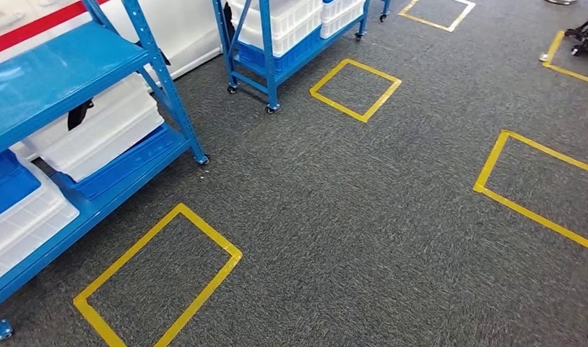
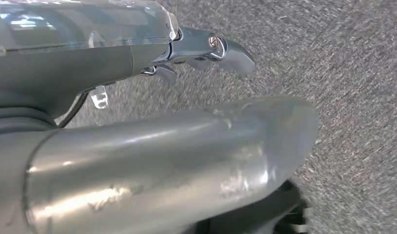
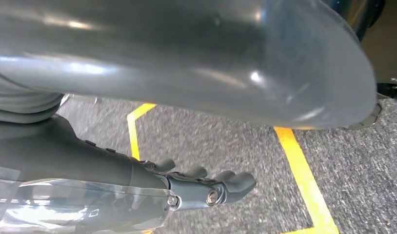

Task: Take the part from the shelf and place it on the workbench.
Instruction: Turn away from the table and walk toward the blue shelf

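A blue shelf (image 1: 67, 58) is seen at ten o'clock in the head view, and a dark part (image 1: 79, 114) is seen lying on a white bin (image 1: 103, 134) on its bottom level, at nine o'clock; whether this is the task's part cannot be told. More white bins (image 1: 20, 217) are stacked on the same level, at eight o'clock. A second blue shelf on castors (image 1: 277, 43), loaded with white and blue bins, is seen at twelve o'clock. Yellow tape squares (image 1: 157, 278) are marked on the grey carpet (image 1: 349, 231) at seven, one and three o'clock. The left robot hand (image 2: 196, 53) is seen over the carpet, nothing held, its fingers (image 2: 235, 56) apart from the thumb. The right robot hand (image 3: 206, 187) is seen above carpet and yellow tape (image 3: 299, 170), likewise holding nothing, fingers loosely extended.
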`<state>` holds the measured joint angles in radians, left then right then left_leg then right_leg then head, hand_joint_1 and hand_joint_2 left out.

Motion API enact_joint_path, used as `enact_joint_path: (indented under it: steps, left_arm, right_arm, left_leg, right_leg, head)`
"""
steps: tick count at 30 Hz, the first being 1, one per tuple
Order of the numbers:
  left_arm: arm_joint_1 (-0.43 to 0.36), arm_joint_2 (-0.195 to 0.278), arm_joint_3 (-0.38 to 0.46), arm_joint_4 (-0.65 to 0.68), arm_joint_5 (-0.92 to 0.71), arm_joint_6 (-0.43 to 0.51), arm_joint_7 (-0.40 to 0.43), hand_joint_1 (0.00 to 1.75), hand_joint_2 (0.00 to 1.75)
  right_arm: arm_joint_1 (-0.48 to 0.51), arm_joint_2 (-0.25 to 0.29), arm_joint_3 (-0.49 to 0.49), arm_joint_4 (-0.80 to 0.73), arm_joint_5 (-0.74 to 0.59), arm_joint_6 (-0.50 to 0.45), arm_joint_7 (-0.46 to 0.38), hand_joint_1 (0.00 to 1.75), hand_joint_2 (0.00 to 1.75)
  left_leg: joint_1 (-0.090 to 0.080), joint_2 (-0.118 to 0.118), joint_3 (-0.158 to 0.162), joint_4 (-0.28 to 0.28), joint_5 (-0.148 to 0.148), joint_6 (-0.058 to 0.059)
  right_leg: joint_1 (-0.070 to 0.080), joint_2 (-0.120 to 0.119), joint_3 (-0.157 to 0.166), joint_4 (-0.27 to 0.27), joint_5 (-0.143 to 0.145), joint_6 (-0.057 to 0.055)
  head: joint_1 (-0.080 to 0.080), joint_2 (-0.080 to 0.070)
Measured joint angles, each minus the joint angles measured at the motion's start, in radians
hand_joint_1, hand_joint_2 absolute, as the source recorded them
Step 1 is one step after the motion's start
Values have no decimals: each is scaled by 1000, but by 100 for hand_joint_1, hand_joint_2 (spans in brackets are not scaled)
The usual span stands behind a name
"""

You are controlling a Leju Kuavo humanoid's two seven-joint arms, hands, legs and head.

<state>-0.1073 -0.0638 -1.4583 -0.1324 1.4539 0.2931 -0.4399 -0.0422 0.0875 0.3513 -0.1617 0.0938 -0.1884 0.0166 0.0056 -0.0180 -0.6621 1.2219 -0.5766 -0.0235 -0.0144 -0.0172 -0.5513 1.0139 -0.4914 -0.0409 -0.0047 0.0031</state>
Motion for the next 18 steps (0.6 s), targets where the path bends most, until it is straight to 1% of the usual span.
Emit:
enact_joint_path:
  steps: [1,2,3,4,5,6,7,8,9,10,11,12,13,14,15,16,17,18]
  left_arm:
    - [0,0,2,0,1,0,0,0,0]
    - [1,0,4,0,4,-1,0,0,0]
    - [3,0,7,0,6,-2,0,0,0]
    - [4,0,10,0,8,-3,0,0,0]
    - [4,0,13,0,9,-4,0,0,0]
    - [2,0,16,0,10,-5,0,0,0]
    - [1,0,18,0,10,-7,0,0,0]
    - [0,0,20,0,11,-9,0,0,0]
    - [0,0,22,0,11,-10,-1,0,0]
    - [1,0,23,0,11,-11,-1,0,0]
    - [2,0,24,0,11,-12,-1,0,0]
    - [2,0,25,0,12,-12,-1,0,0]
    - [1,0,27,0,12,-13,-1,0,0]
    - [0,0,30,0,12,-14,-1,0,0]
    - [-2,0,33,0,13,-15,-1,0,0]
    - [-2,0,37,0,14,-16,0,0,0]
    - [-2,0,40,0,15,-17,0,0,0]
    - [-1,0,43,0,15,-17,0,0,0]
  right_arm:
    - [1,0,0,0,0,1,0,0,0]
    - [2,0,0,0,0,1,0,0,0]
    - [1,0,0,0,0,1,0,0,0]
    - [1,0,0,0,0,2,0,0,0]
    - [1,0,0,0,0,2,0,0,0]
    - [1,1,0,0,0,2,0,0,0]
    - [1,1,0,0,0,2,0,0,0]
    - [0,1,0,0,0,1,0,0,0]
    - [-2,1,0,0,0,1,0,0,0]
    - [-4,2,0,0,0,1,0,0,0]
    - [-6,2,0,-1,0,1,0,0,0]
    - [-6,2,0,-1,0,1,0,0,0]
    - [-6,2,0,-1,0,1,0,0,0]
    - [-5,2,0,-1,0,1,0,0,0]
    - [-3,1,0,-1,0,1,0,0,0]
    - [-2,1,0,-1,0,1,0,0,0]
    - [-1,1,0,-1,0,1,0,0,0]
    - [-1,1,0,-1,0,1,0,0,0]
  left_leg:
    - [3,5,-25,53,-18,-3]
    - [5,8,-34,73,-18,-6]
    - [6,12,-24,55,1,-7]
    - [7,21,6,-1,33,-8]
    - [7,42,45,-75,66,-6]
    - [4,63,78,-139,90,-2]
    - [1,78,100,-183,104,5]
    - [-3,85,108,-203,106,11]
    - [-6,77,107,-205,106,17]
    - [-5,65,109,-208,108,24]
    - [-3,56,112,-213,111,30]
    - [-1,45,115,-218,116,37]
    - [2,35,117,-223,120,43]
    - [2,24,116,-224,122,47]
    - [2,12,115,-224,123,49]
    - [1,-1,114,-223,123,50]
    - [0,-15,114,-222,123,50]
    - [0,-30,115,-221,123,49]
  right_leg:
    - [2,-15,0,0,-2,-1]
    - [2,-28,1,1,-3,-1]
    - [3,-41,3,1,-5,1]
    - [3,-53,6,2,-8,3]
    - [3,-64,9,3,-11,6]
    - [5,-74,13,5,-15,11]
    - [7,-82,16,6,-19,16]
    - [8,-90,19,7,-21,22]
    - [9,-98,22,5,-22,27]
    - [9,-104,26,4,-24,32]
    - [7,-94,28,7,-29,38]
    - [5,-71,23,22,-43,43]
    - [3,-41,7,60,-68,46]
    - [1,-10,-20,118,-100,48]
    - [1,6,-56,187,-132,48]
    - [1,13,-89,249,-153,49]
    - [1,15,-111,284,-154,48]
    - [1,16,-116,280,-133,48]
  head:
    - [0,0]
    - [0,0]
    - [0,0]
    - [0,0]
    - [0,0]
    - [0,0]
    - [1,0]
    - [2,0]
    - [3,0]
    - [3,0]
    - [4,0]
    - [5,0]
    - [7,0]
    - [9,0]
    - [11,0]
    - [11,0]
    - [11,0]
    - [11,0]
